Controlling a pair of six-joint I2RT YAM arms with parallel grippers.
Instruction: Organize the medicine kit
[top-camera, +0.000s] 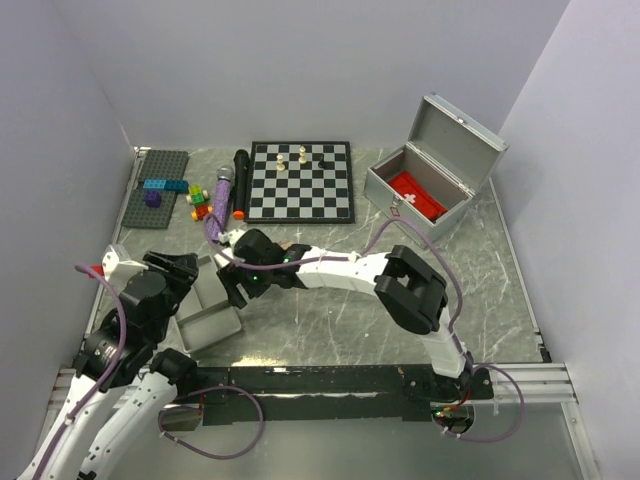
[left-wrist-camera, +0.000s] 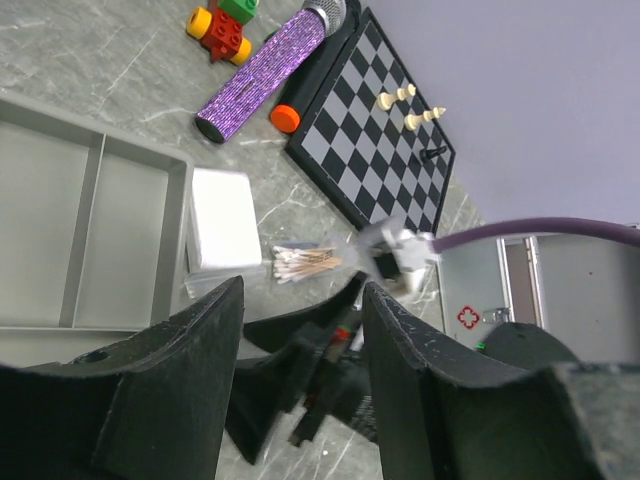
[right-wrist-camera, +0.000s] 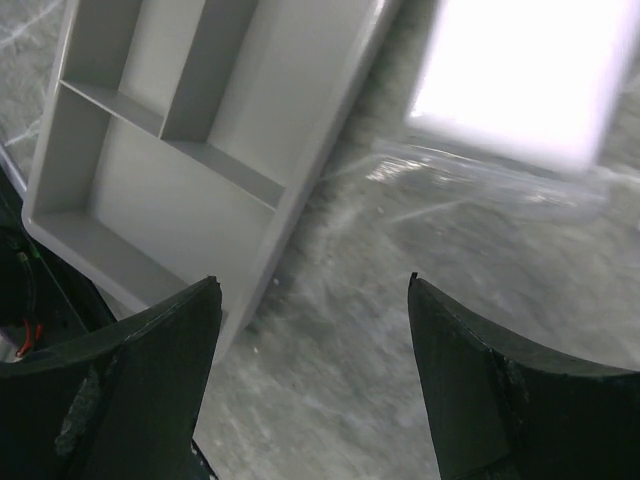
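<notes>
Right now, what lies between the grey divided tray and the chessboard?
In the left wrist view, a white packet and a bundle of cotton swabs lie between the tray and the chessboard.

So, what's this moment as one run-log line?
left gripper open, empty | right gripper open, between tray and white packet | medicine kit lid open

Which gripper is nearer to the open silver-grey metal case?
Right. The right gripper hangs beside the grey divided tray, far left of the case; the left gripper is farther left.
</notes>
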